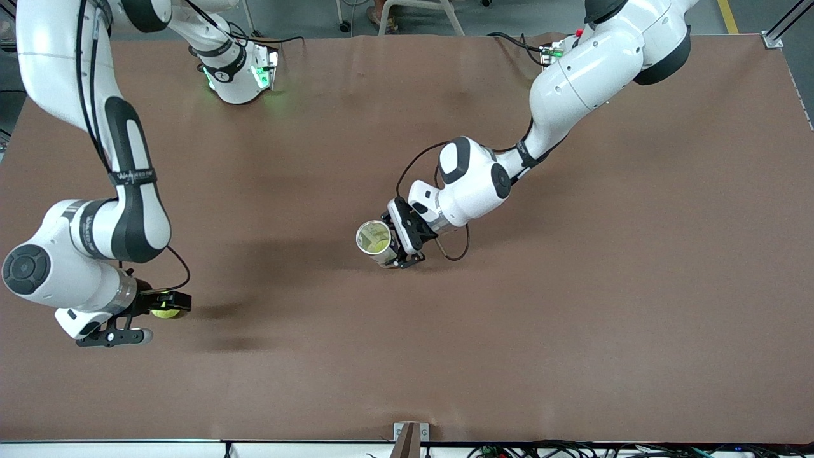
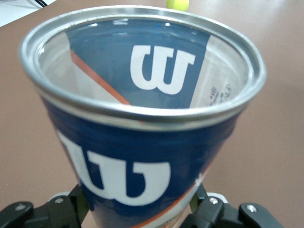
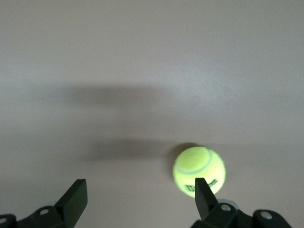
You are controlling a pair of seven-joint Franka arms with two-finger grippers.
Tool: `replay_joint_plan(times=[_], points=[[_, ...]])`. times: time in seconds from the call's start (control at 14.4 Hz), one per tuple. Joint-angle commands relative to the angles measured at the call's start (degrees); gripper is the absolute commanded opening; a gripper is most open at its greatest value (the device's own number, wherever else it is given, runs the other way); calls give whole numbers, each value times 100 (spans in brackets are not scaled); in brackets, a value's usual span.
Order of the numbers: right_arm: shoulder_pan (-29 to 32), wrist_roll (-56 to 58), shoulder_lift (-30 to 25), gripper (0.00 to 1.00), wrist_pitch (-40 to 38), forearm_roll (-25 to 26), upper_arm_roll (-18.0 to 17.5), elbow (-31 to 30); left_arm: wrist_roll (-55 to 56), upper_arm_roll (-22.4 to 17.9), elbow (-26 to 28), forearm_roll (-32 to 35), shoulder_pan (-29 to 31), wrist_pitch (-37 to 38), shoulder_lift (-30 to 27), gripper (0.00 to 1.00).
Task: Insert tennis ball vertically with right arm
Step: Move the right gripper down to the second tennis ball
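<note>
Your right hand is spread wide and holds nothing; it hangs low over the bench at the right arm's end. In the right wrist view the ball lies on the bench under that hand, close to one finger and clear of the other, and you cannot tell whether that finger touches it. The ball is a fuzzy yellow-green sphere with a pale curved seam and dark print. In the front view it shows partly hidden by the hand, nearer the front camera than the can. Your left hand is at the middle of the bench with its fingers on either side of the can, low on its body; you cannot tell whether they press it or stand just off it. The can is a clear plastic tube with a bright metal rim, a blue label with a white W and an orange stripe; its mouth is open and faces up, and something yellow-green shows at its bottom. The bench is covered in a smooth, matte brown sheet.
</note>
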State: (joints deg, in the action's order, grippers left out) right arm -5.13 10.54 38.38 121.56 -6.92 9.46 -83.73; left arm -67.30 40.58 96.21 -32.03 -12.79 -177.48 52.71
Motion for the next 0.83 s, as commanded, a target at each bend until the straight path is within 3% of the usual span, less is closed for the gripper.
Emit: replay_joint_plan(times=[0.0,0.21,0.35,0.76], points=[[65,142,161,100,-27,121,-85,147,-73,38,38,-155,-4,-50,46,83],[214,151,284,100,78,139,-85,129,-73,38,99,-155,-4,-50,37,83],[301,212,319,100,280,410,-94,129,-73,38,152,-155,-4,-50,28,83],[636,282,530,100,325,323,-147,112,-81,38,205,-146,-4,-41,28,83]])
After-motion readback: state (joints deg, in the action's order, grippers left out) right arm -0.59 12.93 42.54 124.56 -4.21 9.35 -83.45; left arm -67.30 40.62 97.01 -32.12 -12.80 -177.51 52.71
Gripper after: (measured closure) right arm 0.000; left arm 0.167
